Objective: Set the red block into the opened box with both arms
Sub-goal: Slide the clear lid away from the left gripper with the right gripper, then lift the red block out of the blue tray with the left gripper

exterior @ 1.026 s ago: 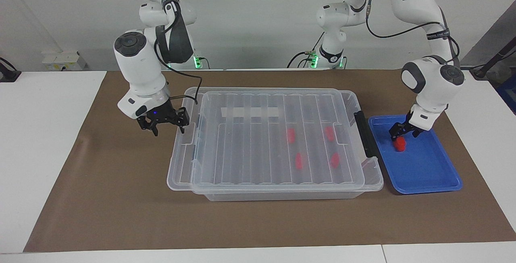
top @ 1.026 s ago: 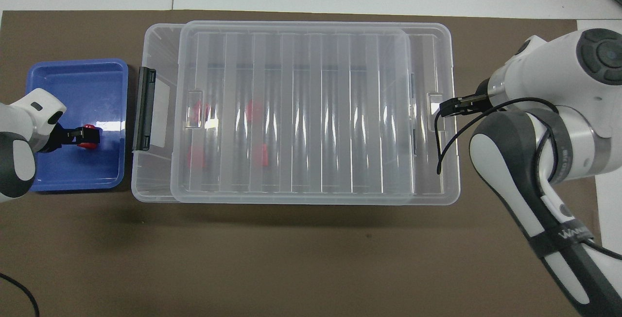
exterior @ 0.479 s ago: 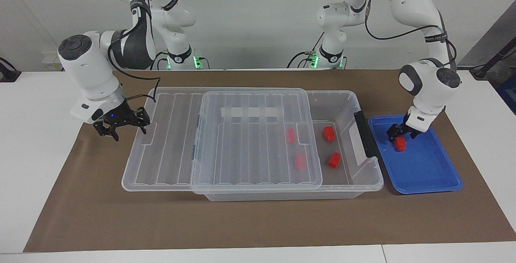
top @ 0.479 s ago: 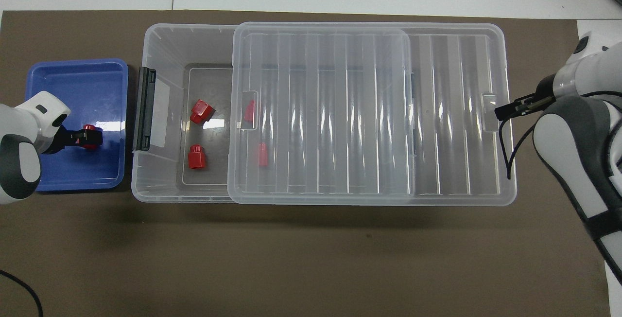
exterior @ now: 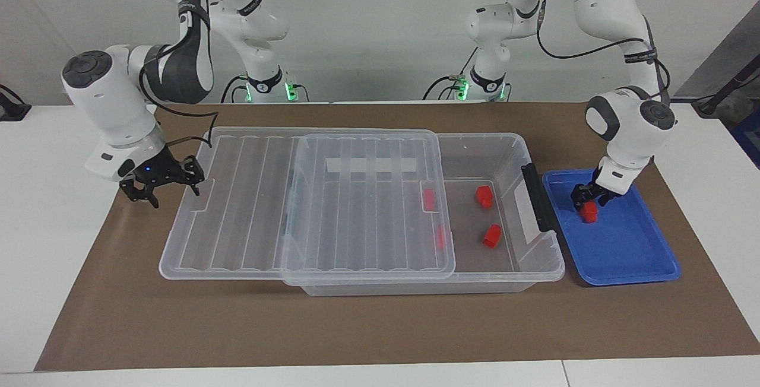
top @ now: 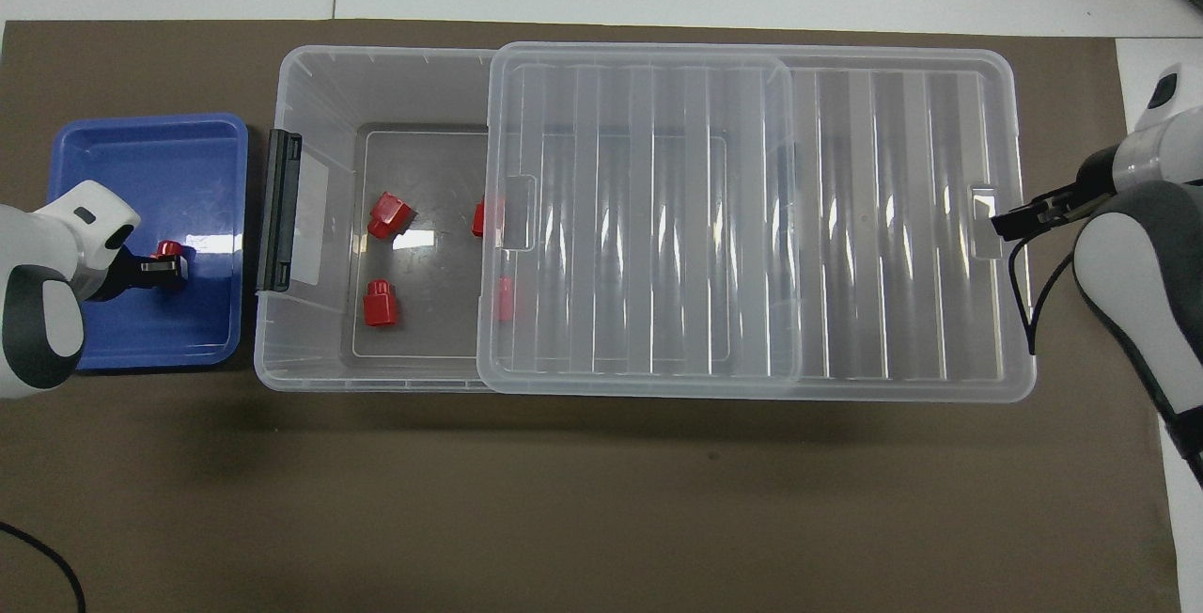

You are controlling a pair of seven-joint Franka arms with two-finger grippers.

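Widest of all is the table point(exterior: 59, 227), with a brown mat point(exterior: 356, 327) spread over most of it. In the middle of the mat sits the box point(exterior: 537, 256), big and clear. Its ribbed lid point(exterior: 249, 209) lies flat on top but is offset toward the right arm's end of the table. It overhangs the box there and leaves the end by the black handle point(exterior: 534, 197) uncovered.

Next down in size is the blue tray point(exterior: 629, 256), at the left arm's end of the table, just beside the box's handle end.

Now the arms! The right arm reaches down at the overhanging end of the lid. The right tool point(exterior: 169, 188) has its fingers spread wide, with one tip right at the lid's end rim by the little tab.

The left arm comes down into the tray. The left tool point(exterior: 588, 202) is low over the tray floor with its fingers still about half open, closing around the red block point(exterior: 589, 213). The block sits in the tray's half nearer the robots.

Four more red blocks are inside the box. Two lie in the uncovered part point(exterior: 484, 196) point(exterior: 491, 235), and two show under the lid's edge point(exterior: 428, 198) point(exterior: 441, 237).
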